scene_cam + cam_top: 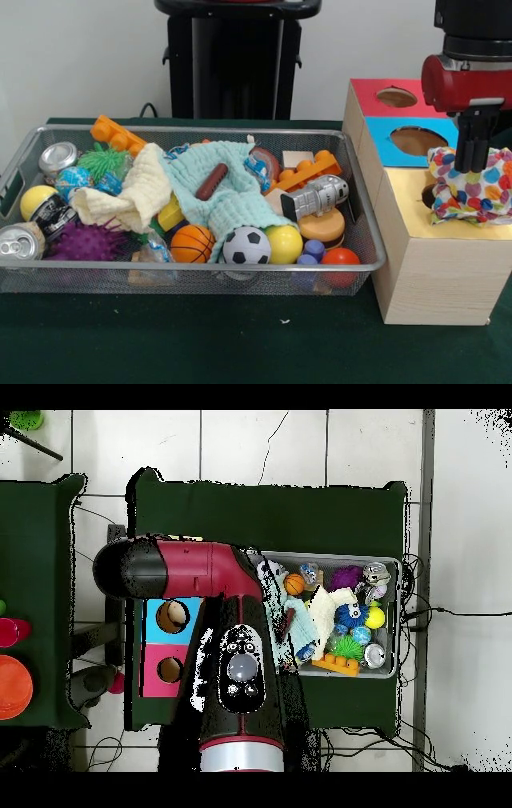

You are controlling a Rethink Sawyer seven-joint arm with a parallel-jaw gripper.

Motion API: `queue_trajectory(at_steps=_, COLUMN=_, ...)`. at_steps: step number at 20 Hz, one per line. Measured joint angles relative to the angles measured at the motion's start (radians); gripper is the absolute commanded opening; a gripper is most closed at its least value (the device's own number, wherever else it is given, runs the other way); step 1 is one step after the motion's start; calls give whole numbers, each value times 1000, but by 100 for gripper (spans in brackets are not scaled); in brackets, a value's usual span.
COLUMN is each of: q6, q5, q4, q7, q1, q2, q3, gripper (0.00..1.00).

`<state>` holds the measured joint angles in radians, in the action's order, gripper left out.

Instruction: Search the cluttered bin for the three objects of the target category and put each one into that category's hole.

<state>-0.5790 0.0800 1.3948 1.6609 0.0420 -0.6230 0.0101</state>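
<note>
While the gripper [472, 164] hangs over the yellow box [436, 264], it is pressed closed onto a dotted cloth [472, 188], which lies on the lid in a bunch. The cloth sits right on the yellow top, and the dark hole [430, 195] peeks out just at the cloth's left edge in the front view. So the hole lies straight below and a bit to that side of the gripper. My guess is the gripper needs to push the cloth a little that way, or it may stay on the lid. The boxes stand by the bin [24, 160] at one end of the tabletop [200, 344]. I cannot pick out any more bright patterned cloths in the bin.
</note>
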Motion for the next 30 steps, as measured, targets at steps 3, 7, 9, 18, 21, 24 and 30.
queue_trajectory(at_steps=3, q6=0, q5=2, q4=1, q7=0, q1=0, q2=1, q3=0, gripper=0)
queue_trajectory(at_steps=7, q6=0, q5=8, q4=7, q7=0, q1=-1, q2=1, q3=-5, gripper=0)
queue_trajectory(at_steps=9, q6=0, q5=13, q4=9, q7=0, q1=-3, q2=2, q3=-13, gripper=0)
queue_trajectory(at_steps=18, q6=0, q5=27, q4=24, q7=0, q1=-3, q2=7, q3=-45, gripper=0)
queue_trajectory(at_steps=21, q6=0, q5=27, q4=33, q7=0, q1=-3, q2=8, q3=-51, gripper=0)
queue_trajectory(at_steps=24, q6=0, q5=27, q4=44, q7=0, q1=-3, q2=9, q3=-54, gripper=0)
queue_trajectory(at_steps=30, q6=0, q5=26, q4=64, q7=0, q1=0, q2=12, q3=-53, gripper=0)
